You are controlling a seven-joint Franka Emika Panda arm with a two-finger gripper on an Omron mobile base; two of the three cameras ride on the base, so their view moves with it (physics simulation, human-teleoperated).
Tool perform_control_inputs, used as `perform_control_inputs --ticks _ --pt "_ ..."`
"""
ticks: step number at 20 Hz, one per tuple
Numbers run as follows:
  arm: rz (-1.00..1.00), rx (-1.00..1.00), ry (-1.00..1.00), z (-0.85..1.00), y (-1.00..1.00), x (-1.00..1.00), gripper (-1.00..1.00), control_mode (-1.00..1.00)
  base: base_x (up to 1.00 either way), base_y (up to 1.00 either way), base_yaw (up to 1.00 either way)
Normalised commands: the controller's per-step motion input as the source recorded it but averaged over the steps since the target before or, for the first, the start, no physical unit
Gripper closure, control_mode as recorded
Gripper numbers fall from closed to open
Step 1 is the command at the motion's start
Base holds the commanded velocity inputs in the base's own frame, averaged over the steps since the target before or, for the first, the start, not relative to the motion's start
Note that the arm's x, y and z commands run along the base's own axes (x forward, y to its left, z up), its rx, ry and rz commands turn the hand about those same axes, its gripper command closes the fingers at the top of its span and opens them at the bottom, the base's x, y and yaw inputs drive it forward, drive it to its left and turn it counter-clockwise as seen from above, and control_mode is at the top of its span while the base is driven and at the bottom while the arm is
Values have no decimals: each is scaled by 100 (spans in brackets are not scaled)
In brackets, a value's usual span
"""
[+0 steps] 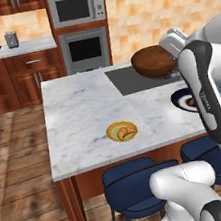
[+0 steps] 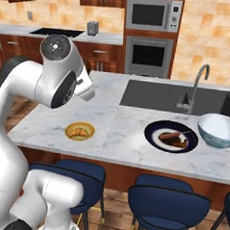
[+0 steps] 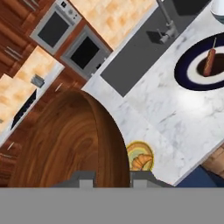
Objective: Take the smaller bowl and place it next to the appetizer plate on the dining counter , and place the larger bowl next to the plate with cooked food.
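The gripper (image 1: 170,51) is clamped shut on the rim of the brown bowl (image 1: 154,61), holding it in the air above the surface (image 1: 77,112), over the edge of the sink (image 1: 138,80). In the hand view the bowl (image 3: 65,140) looms large and dark just ahead of the 2 finger tips.

The yellow plate (image 1: 121,131) with pastry pieces sits near the front edge of the surface, well apart from the held bowl. Further along toward the right sits the dark plate (image 2: 171,136) with reddish-brown food, and just beside it, on its right, stands the white bowl (image 2: 218,130) with its blue-green pattern. The faucet (image 2: 195,88) rises at the sink behind these 2. Blue stools (image 2: 167,199) stand under the front edge.
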Motion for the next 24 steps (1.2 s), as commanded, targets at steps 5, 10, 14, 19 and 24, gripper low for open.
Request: perform_control_inputs --ticks 5,10,14,19,24 --pt "-9 6 16 -70 -45 2 100 -100 0 0 0" --pt "-7 28 8 -39 -47 29 100 -100 0 0 0" --pt "-4 16 5 -33 -36 21 100 -100 0 0 0" --pt "0 -3 3 -37 4 5 100 -100 0 0 0" --pt "0 -9 5 -42 10 16 100 -100 0 0 0"
